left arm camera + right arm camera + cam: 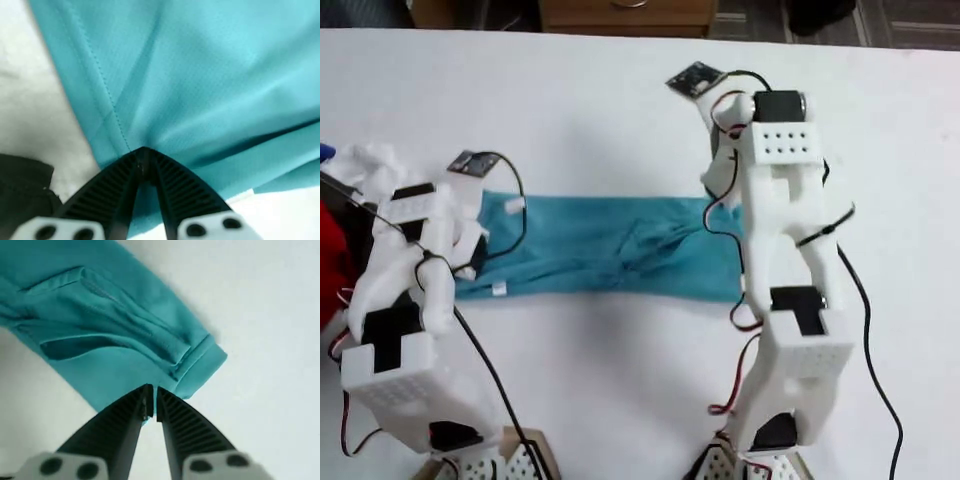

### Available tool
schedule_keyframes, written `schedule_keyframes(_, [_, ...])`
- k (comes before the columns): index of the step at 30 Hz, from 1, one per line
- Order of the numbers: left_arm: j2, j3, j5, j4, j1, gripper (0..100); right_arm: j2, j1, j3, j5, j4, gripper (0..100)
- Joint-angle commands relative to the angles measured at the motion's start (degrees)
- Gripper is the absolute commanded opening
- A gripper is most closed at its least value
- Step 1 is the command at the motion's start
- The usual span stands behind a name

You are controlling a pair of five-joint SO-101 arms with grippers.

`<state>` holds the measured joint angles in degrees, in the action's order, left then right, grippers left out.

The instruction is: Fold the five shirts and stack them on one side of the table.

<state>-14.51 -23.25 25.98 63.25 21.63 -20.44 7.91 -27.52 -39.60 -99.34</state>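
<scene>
A teal shirt (600, 245) lies folded into a long strip across the middle of the white table (620, 110), running between the two arms. My left gripper (472, 255) sits at the strip's left end. In the left wrist view the gripper (142, 157) is shut on a stitched edge of the teal shirt (200, 75). My right gripper (720, 200) is at the strip's right end. In the right wrist view the gripper (151, 401) is shut at the shirt's (100, 325) edge, not holding it, beside a folded sleeve cuff (202, 357).
At the table's left edge lie a red cloth (330, 255) and a white cloth (370, 160), with a dark object (20, 182) beside the left gripper. Bare table stretches behind and in front of the shirt. Wooden furniture (625, 15) stands beyond the far edge.
</scene>
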Motion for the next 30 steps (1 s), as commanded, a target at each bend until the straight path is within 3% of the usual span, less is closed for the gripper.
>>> schedule_keyframes(1, [-0.6, 0.1, 0.0, -2.8, 0.2, 3, 6.3, 2.8, 7.0, -1.0, -1.4, 2.0])
schedule_keyframes(12, [-0.6, 0.1, 0.0, -2.8, 0.2, 3, 16.7, 12.0, 41.5, 3.1, 22.3, 2.0])
schedule_keyframes(21, [-0.6, 0.1, 0.0, -2.8, 0.2, 3, 16.8, 13.9, 43.2, 16.6, 40.5, 2.0])
schedule_keyframes(30, [-0.6, 0.1, 0.0, -2.8, 0.2, 3, 5.6, 16.3, 38.7, 17.7, 45.3, 2.0])
